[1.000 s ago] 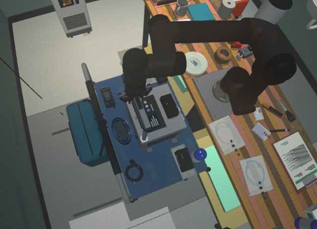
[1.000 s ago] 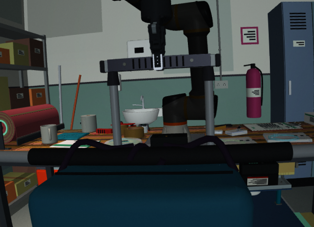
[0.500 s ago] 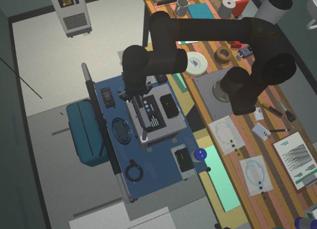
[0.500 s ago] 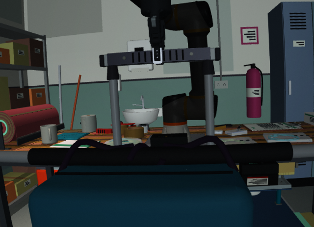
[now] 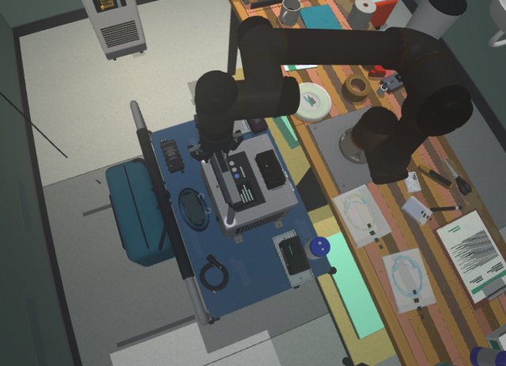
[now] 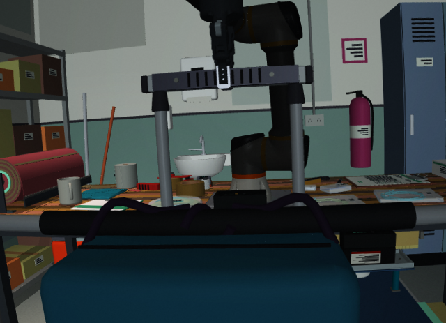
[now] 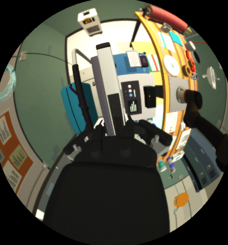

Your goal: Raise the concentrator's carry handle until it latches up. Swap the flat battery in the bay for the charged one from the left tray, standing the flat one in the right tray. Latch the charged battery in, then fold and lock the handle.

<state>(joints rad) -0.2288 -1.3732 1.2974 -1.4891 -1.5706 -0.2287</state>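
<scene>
The grey concentrator (image 5: 249,186) sits on the blue cart top, and in the second side camera its body is hidden behind the cart's push bar and a teal bag. Its carry handle (image 6: 226,78) stands raised on two grey posts, the dark slotted crossbar level high above the unit. A black battery (image 5: 270,169) sits in the bay on the concentrator's top. Another battery (image 5: 294,255) lies in a tray at the cart's near corner, and one more (image 5: 171,155) lies near the cart's far edge. My gripper (image 6: 224,76) comes down from above and is closed on the handle's crossbar (image 7: 110,99) near its middle.
Behind the cart runs a long wooden workbench (image 5: 368,150) with my base plate, tape rolls, a mug and papers. A teal bag (image 5: 135,215) hangs off the cart's push bar (image 5: 163,207). A coiled cable (image 5: 213,273) and an oval mask (image 5: 193,209) lie on the cart. A white unit (image 5: 116,21) stands on the floor.
</scene>
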